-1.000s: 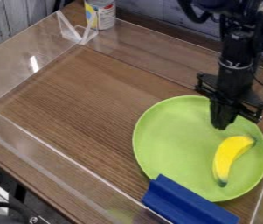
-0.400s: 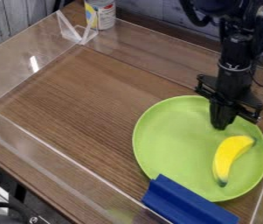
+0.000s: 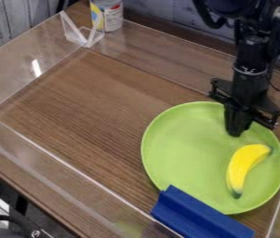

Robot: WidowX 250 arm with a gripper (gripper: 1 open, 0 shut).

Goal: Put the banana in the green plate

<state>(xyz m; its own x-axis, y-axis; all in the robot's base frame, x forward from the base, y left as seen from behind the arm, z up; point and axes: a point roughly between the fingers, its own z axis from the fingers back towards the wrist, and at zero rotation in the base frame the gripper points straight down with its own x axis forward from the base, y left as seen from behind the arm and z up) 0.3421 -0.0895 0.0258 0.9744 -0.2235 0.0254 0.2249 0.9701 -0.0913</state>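
Note:
The yellow banana lies flat on the right half of the lime-green plate, curving toward the plate's near-right rim. My black gripper hangs straight down from the arm over the plate's far-right part, just above and behind the banana's upper tip. Its jaws are pressed together with nothing between them, and a small gap separates them from the banana.
A dark blue ridged block sits at the plate's near edge. Clear acrylic walls fence the wooden table on the left and front. A white bottle stands beyond the far wall.

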